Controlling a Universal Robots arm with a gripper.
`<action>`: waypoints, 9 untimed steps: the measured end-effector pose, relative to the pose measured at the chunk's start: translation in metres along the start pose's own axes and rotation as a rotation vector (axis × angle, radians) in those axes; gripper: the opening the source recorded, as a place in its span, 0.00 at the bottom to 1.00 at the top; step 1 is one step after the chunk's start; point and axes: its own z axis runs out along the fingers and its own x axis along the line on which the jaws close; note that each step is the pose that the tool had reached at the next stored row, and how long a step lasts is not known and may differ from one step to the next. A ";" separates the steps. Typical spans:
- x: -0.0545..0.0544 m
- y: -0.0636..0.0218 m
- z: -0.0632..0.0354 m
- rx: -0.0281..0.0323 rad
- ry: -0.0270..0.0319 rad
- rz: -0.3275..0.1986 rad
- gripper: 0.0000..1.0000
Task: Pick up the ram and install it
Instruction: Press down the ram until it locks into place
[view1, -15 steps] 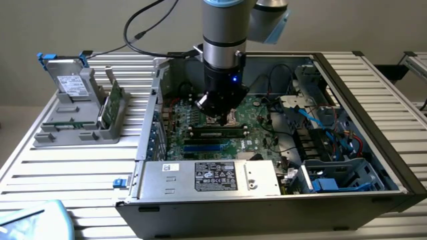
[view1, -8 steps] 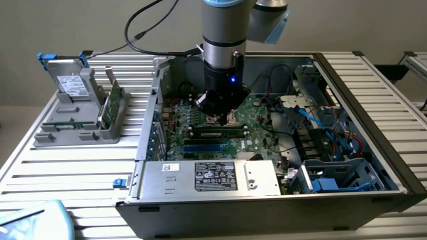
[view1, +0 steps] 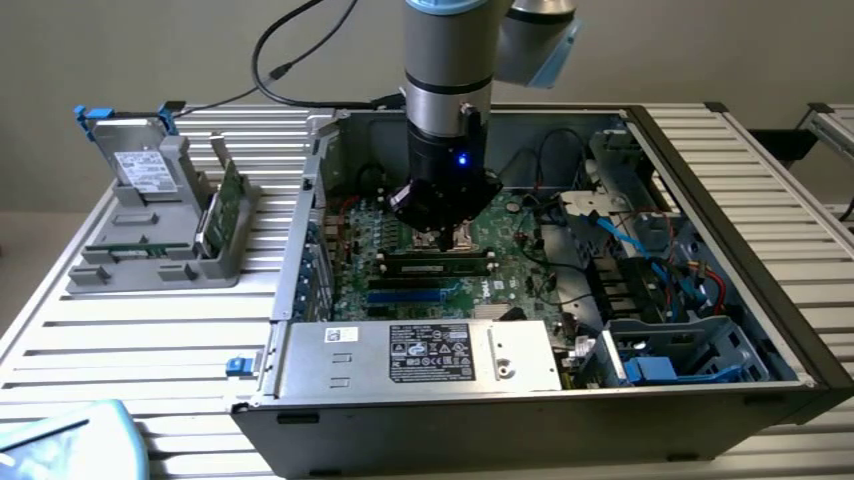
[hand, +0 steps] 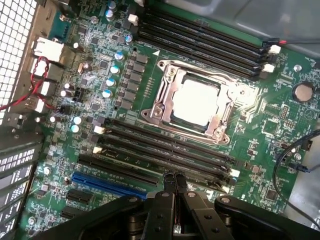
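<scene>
I see the ram (view1: 430, 266), a narrow green stick with black chips, lying seated lengthwise in a motherboard slot inside the case.

Matt black plastic on gripper (hand: 174, 183) fingers and linkage, slight sheen on edges. Glossy green board finish on motherboard (hand: 260, 120), black plastic memory slots (hand: 165, 145), one blue plastic slot (hand: 107, 184). Bare brushed metal on CPU lid (hand: 194, 102), shiny steel retention frame (hand: 165, 90) around it. Ram (view1: 434, 267) seated in slot, dark matt chips. Dull grey sheet metal on case (view1: 747, 180) and power supply (view1: 420, 355), paper label (view1: 430, 352) on top. Ribbed aluminium table (view1: 134, 330), satin.
</scene>
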 end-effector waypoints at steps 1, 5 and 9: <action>0.000 0.0000 0.0000 -0.0004 -0.0005 0.013 0.11; 0.000 0.0000 0.0000 -0.0014 -0.0021 0.063 0.11; 0.000 0.0001 0.0000 -0.0029 -0.0035 0.113 0.11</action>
